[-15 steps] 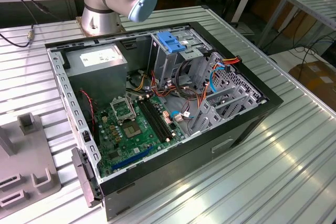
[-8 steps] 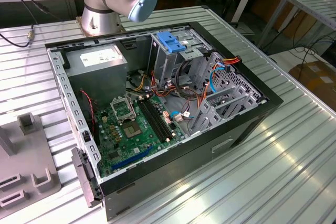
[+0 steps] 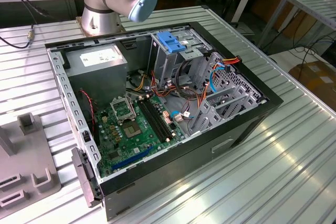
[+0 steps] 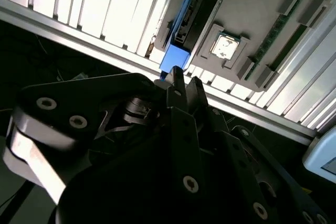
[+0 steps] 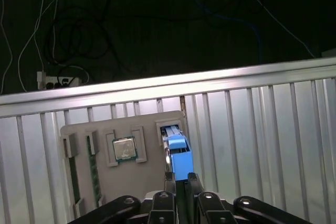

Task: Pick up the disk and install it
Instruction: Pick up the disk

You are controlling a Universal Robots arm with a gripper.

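The disk (image 5: 178,153) is not yet lifted from the grey holder's (image 5: 142,179) corner slot. The gripper (image 5: 182,176) hovers just above it, pressed together and empty.

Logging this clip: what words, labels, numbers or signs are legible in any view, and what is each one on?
No text is readable.
Power supply, white label: print too small to read.
Motherboard: markings too small to read.
Processor chip on the grey tray: any lid print is blurred.
Disk, at the gripper: no print shows on its blue rail.
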